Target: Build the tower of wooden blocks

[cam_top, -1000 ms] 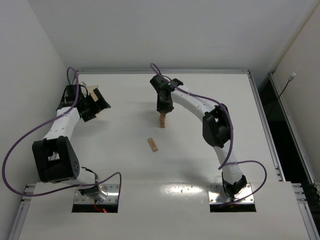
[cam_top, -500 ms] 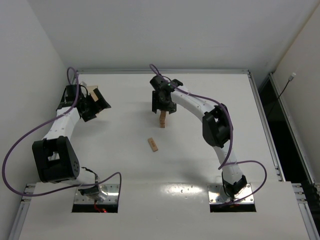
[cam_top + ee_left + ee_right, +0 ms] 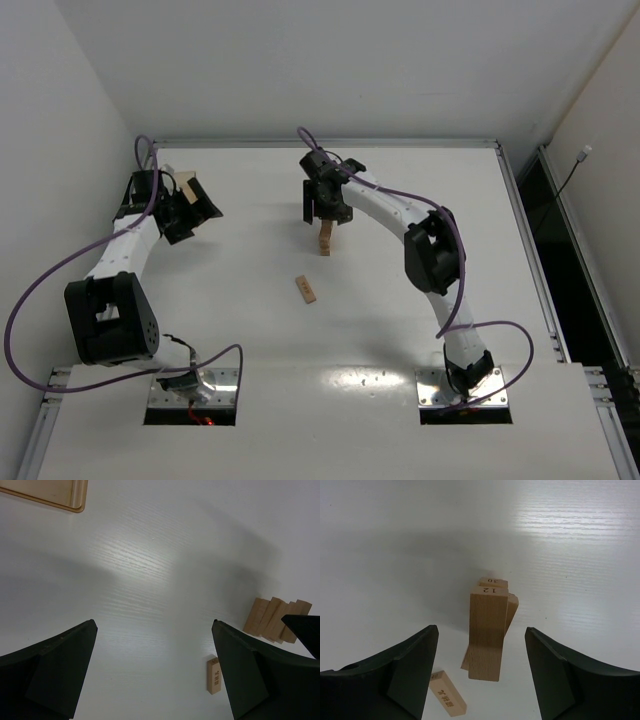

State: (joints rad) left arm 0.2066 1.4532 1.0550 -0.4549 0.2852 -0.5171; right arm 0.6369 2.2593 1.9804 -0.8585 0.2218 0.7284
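The wood block tower (image 3: 325, 240) stands mid-table as a slim stack of light-tan bars. In the right wrist view the tower (image 3: 489, 630) rises between my black fingers, its top bar stamped 12, with the upper bars slightly askew. My right gripper (image 3: 322, 207) (image 3: 480, 628) hovers just above it, open, touching nothing. One loose bar (image 3: 306, 289) (image 3: 447, 695) lies flat on the table in front of the tower. My left gripper (image 3: 193, 210) (image 3: 154, 622) hangs open and empty at the far left. Its view shows the tower (image 3: 275, 620) and the loose bar (image 3: 214, 675) off to the right.
A pale wooden box (image 3: 185, 184) (image 3: 50, 492) sits at the back left by the left gripper. White walls close in the table on the left and back, and a metal rail (image 3: 525, 230) runs along the right edge.
My right gripper has opened and let go of the top bar of the tower. The left arm has not moved.
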